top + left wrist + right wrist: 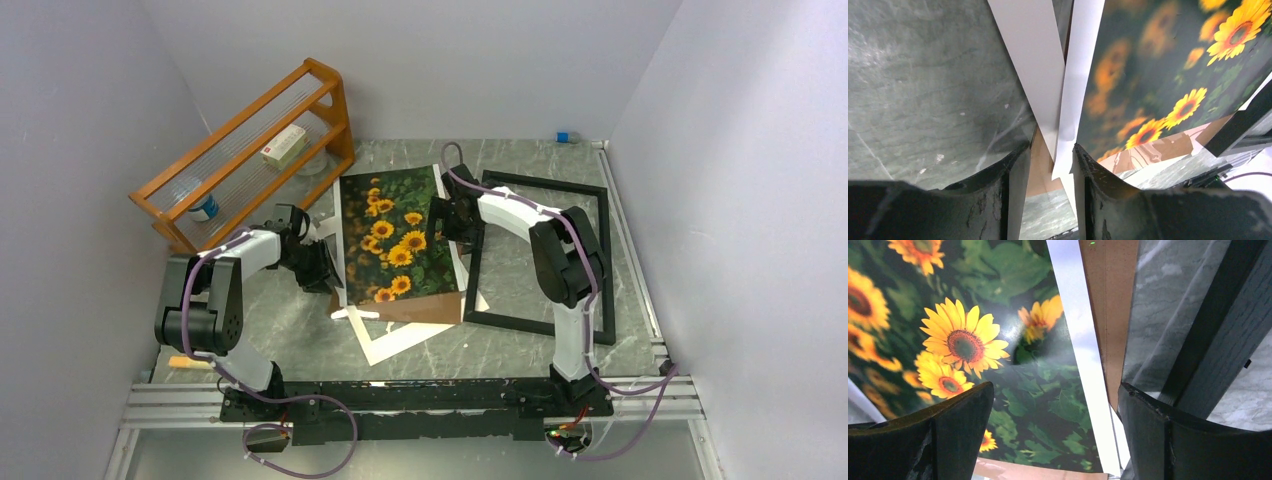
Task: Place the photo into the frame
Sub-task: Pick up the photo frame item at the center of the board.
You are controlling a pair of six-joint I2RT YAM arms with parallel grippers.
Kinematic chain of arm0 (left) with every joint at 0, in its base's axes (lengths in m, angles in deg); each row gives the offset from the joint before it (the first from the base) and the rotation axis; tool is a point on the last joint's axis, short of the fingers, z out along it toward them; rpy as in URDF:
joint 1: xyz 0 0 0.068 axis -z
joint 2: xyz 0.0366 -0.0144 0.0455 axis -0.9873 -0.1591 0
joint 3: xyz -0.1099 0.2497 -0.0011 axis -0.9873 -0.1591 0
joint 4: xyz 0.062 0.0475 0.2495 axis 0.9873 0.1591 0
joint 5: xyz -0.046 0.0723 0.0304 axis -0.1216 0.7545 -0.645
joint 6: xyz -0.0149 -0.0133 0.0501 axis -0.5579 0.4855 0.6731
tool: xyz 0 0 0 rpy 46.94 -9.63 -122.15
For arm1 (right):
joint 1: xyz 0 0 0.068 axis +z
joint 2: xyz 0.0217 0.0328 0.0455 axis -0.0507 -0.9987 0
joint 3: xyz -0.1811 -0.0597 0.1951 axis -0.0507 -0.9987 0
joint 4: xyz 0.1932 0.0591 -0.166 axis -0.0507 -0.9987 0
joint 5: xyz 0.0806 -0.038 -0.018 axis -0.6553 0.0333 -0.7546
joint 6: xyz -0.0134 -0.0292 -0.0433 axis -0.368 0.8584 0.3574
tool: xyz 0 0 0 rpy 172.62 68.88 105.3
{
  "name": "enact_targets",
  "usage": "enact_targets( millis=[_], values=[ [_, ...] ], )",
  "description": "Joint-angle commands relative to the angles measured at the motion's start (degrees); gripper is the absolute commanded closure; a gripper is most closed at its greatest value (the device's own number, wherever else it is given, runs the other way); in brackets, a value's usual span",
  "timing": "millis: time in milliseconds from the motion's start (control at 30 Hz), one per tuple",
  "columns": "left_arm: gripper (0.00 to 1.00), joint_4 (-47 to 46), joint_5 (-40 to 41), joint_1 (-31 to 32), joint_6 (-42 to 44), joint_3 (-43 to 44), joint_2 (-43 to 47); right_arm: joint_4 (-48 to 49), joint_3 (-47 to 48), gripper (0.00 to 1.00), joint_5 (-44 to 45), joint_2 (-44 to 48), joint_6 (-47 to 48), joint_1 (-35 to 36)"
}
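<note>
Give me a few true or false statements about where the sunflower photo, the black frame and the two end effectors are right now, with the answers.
1. The photo sits inside the frame. False: it lies face up beside the frame, on a brown board.
2. The right end effector is open. True.
3. The frame stands in the rack. False: it lies flat on the table.
4. The rack holds a box and a bottle. True.
5. The left end effector is at the photo's left edge. True.

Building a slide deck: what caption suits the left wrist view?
Left gripper, open, straddles the photo at its white edge.
</note>
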Motion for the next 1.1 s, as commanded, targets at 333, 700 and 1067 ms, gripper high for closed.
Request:
enact_targets(
  millis=[333,700,1067],
  values=[
    [0.76,-1.06,-24.31,-4.87,1.71,-2.53,-0.47,2.05,-5.72,0.04,-14.21,-4.75,0.35,-0.01],
    [0.74,-5.99,-27.44,-5.47,1.38,-2.77,3.93,2.18,-5.82,0.05,-14.51,-5.64,0.63,0.01],
    [0.55,-18.92,-24.96,-5.49,-3.09,-7.32,3.54,2.81,-5.67,0.06,-14.83,-6.37,0.38,0.05]
  ],
)
